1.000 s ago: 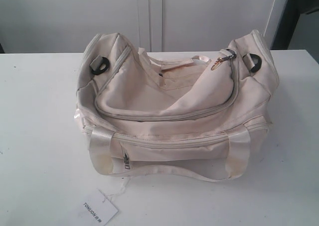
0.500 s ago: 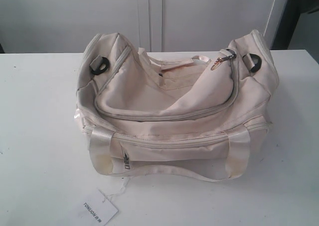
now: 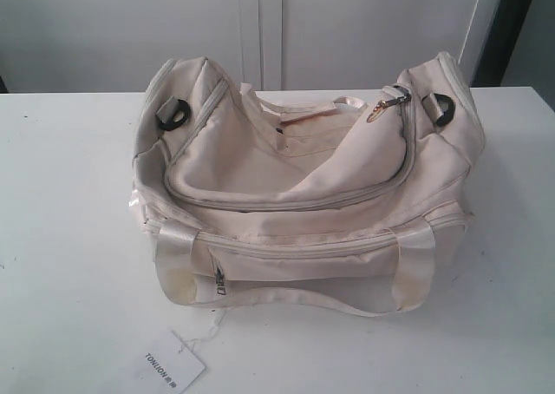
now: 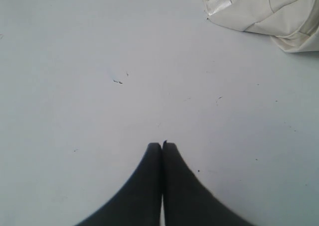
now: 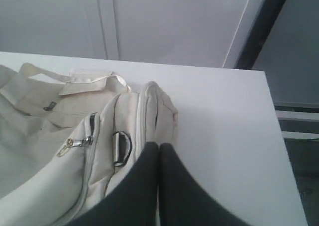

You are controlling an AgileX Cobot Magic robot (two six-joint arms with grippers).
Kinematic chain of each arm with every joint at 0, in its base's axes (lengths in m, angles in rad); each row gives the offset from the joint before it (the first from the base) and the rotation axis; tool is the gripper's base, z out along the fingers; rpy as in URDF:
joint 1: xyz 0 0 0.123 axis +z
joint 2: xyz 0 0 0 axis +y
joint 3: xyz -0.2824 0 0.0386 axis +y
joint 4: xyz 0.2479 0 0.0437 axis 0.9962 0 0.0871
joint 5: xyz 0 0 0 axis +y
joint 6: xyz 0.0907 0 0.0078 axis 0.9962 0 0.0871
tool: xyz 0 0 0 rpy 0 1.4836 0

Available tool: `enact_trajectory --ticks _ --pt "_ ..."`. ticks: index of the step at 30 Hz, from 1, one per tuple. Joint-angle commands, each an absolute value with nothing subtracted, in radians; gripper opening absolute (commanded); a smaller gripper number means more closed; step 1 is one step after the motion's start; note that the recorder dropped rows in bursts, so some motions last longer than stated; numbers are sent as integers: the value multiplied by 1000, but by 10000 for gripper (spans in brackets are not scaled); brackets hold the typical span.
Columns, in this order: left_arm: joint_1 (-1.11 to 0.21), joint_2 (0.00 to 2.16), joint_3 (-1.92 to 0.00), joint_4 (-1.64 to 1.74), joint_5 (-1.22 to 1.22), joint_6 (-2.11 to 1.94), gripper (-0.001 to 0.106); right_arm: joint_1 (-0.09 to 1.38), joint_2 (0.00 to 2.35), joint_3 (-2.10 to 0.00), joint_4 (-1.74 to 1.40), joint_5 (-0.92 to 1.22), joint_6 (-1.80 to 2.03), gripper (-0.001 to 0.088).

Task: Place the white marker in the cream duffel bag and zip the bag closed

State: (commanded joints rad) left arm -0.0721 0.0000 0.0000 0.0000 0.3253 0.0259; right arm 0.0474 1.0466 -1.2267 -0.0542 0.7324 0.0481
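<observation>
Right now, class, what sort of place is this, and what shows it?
Probably an indoor test room: a plain white table, blank white wall panels behind it, one cream duffel bag laid out.

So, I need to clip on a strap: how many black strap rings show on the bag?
2. One strap ring at the left end of the cream duffel bag in the exterior view, the other at its right end. More may be hidden.

Am working in what is looking like plain lab or test room. White table (image 3: 69, 238) stretching under my left fingers (image 4: 144, 186), small dark specks (image 4: 118, 81) showing on it. White panelled wall (image 3: 113, 29) standing behind, dark upright post (image 3: 507, 29) rising at right edge of exterior view. Printed paper tag (image 3: 173, 372) lying on table, string running to cream duffel bag (image 3: 295, 194).
</observation>
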Motion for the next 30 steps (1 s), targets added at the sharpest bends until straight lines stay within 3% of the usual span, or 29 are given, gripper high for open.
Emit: enact_trajectory --ticks 6,22,30 --pt "-72 0 0 0 325 26 0 -18 927 -1060 -57 622 48 0" --pt "-72 0 0 0 325 26 0 -32 355 -235 -86 389 48 0" --pt "-72 0 0 0 325 26 0 -32 151 -47 -84 318 48 0"
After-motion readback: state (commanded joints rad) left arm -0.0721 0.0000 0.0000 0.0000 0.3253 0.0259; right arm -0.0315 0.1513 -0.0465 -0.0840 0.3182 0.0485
